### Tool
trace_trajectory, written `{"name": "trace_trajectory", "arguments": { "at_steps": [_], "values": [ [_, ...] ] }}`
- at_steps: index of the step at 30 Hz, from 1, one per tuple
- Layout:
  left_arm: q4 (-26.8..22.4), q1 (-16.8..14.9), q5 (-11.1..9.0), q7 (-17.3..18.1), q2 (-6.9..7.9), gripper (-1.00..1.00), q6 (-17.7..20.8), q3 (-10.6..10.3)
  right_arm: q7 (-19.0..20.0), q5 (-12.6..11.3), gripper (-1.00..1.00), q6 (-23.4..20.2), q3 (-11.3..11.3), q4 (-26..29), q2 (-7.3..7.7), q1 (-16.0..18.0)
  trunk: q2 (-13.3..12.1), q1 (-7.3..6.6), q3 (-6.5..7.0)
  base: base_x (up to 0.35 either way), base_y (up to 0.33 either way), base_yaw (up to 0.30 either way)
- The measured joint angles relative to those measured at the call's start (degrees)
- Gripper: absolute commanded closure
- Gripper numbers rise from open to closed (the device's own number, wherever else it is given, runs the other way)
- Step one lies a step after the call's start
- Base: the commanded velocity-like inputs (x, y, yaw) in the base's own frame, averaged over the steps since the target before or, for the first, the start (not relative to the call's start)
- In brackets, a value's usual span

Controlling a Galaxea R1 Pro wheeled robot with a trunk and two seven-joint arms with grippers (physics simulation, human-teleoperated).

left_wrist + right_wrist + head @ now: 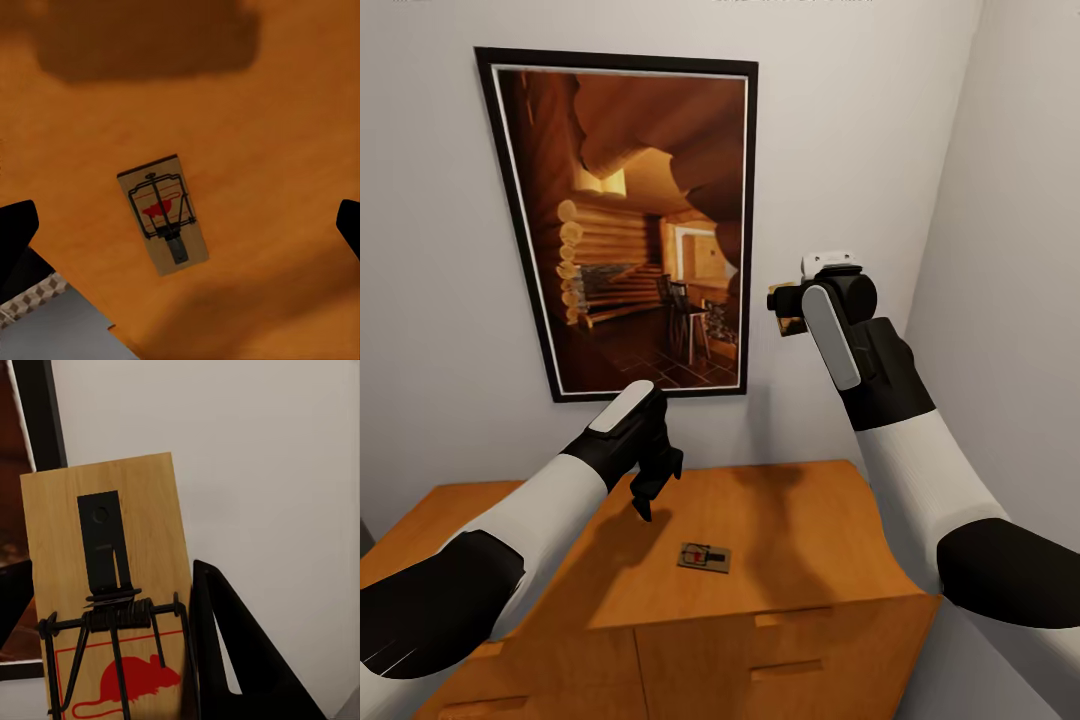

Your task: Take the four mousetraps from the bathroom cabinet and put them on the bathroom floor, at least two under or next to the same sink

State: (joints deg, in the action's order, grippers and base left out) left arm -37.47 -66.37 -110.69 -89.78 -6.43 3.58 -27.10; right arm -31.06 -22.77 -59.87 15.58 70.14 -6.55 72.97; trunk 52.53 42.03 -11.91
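Observation:
One mousetrap [704, 557] lies flat on the top of the orange-brown cabinet [800, 520], near its front edge. My left gripper [645, 492] hangs open a little above the cabinet top, up and left of that trap. In the left wrist view the mousetrap [163, 216] sits between the two spread fingertips [16, 225] on the cabinet [262, 112]. My right gripper [786, 312] is raised in front of the wall and shut on a second mousetrap [112, 577], held upright. A sliver of the bathroom floor [30, 296] shows past the cabinet edge. The sink is out of view.
A dark-framed log-cabin picture [635, 225] hangs on the white wall behind the cabinet. A side wall [1010, 250] closes in on the right. Drawer fronts with bar handles [790, 617] face me below the cabinet top.

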Motion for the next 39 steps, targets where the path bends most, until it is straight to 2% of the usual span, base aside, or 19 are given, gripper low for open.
{"name": "trace_trajectory", "arguments": {
  "at_steps": [21, 39],
  "values": [
    [-0.05, 0.00, 0.07, 0.03, -0.02, -1.00, 0.00, -0.13, 0.01, 0.00, 1.00, 0.00, 0.00, 0.01, -0.04, 0.00, 0.00, 0.01, 0.00, -0.130, 0.002, 0.000],
    [0.44, 0.00, 0.00, 1.05, -0.03, -1.00, 0.76, -0.51, 0.02, 0.00, 1.00, 0.00, 0.00, 0.00, -0.05, 0.00, 0.00, 0.00, 0.00, -0.015, 0.000, 0.000]
  ]
}}
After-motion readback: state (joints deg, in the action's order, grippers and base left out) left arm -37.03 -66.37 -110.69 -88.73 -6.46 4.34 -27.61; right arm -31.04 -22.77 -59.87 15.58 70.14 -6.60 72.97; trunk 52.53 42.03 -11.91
